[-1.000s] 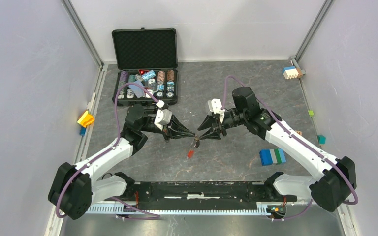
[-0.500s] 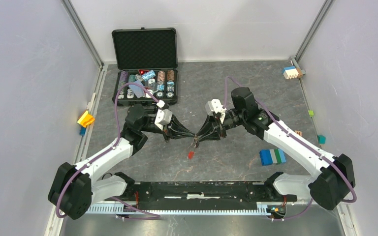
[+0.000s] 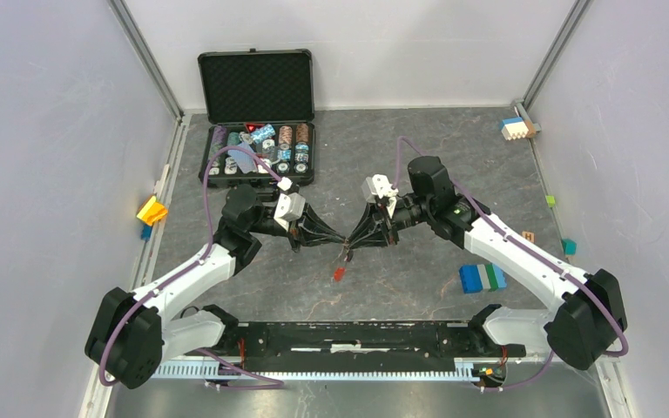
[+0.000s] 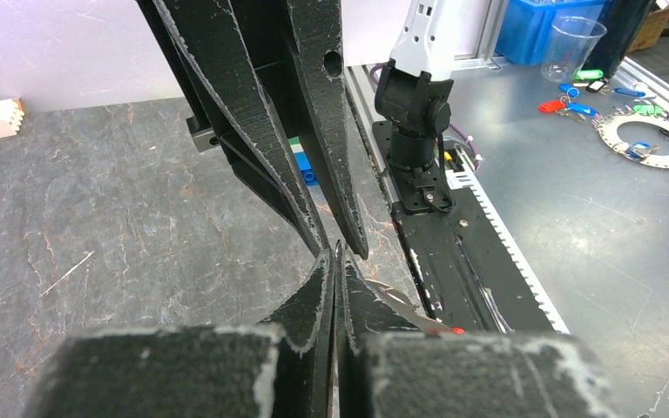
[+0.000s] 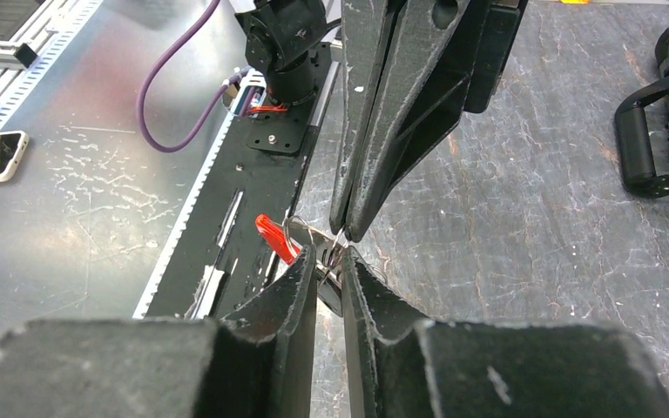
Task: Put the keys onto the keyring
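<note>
Both grippers meet tip to tip above the middle of the table. My left gripper (image 3: 340, 239) (image 4: 338, 257) is shut on the thin silver wire of the keyring (image 5: 294, 231). The keyring's red tag (image 3: 338, 273) (image 5: 275, 236) hangs below, toward the near edge. The key (image 3: 347, 253) dangles at the tips. The wire sits between the fingers of my right gripper (image 3: 354, 243) (image 5: 325, 252), which stand narrowly apart and are still closing on it. A silver blade (image 4: 396, 300) shows beside the left fingers.
An open black case (image 3: 257, 152) of poker chips stands at the back left. A blue, white and green block (image 3: 483, 277) lies under the right arm. A yellow block (image 3: 152, 210) sits at the left edge, a white-blue block (image 3: 516, 128) at the back right.
The right gripper has stayed at the left gripper's tips and narrowed its jaws around the wire. The left gripper has stayed shut and in place.
</note>
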You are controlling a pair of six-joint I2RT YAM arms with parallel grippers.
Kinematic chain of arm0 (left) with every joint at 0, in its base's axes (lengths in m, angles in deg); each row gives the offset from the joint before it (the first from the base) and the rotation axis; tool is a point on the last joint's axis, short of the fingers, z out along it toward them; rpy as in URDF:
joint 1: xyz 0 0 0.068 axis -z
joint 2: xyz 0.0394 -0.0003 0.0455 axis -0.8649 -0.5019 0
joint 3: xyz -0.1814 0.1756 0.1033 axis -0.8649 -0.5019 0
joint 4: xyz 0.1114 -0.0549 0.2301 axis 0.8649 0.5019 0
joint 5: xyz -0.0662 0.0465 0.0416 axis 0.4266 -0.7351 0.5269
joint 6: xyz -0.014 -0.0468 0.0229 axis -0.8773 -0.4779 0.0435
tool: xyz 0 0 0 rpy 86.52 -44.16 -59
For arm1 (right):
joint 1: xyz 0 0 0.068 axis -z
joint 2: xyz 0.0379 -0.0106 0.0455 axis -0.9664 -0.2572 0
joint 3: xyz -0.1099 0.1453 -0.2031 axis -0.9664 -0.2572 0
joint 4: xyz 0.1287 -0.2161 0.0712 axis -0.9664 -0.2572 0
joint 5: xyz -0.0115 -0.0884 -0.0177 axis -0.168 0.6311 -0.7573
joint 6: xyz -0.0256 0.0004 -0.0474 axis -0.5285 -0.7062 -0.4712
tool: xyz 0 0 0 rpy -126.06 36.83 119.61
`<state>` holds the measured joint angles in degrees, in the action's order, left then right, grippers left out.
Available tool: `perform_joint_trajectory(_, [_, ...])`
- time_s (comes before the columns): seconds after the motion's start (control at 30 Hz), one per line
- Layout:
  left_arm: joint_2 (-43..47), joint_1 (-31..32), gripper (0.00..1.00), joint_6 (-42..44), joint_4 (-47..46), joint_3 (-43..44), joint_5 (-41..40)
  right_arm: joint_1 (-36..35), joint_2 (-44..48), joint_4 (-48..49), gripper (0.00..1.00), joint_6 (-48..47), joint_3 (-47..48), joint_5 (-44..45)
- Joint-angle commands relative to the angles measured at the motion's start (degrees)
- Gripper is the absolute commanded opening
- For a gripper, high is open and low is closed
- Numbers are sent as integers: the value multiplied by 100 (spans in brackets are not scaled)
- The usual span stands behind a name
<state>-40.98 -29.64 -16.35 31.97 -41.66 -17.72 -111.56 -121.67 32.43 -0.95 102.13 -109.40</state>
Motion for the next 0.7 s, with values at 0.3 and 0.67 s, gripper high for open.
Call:
perform_joint_trajectory(0.3, [105, -18, 2, 555, 180, 29, -96, -8, 3, 484, 0, 324, -50, -85])
perform_joint_trajectory(0.67, [117, -10, 11, 3797, 4087, 888, -514, 0, -30, 745, 0, 1062, -79, 160])
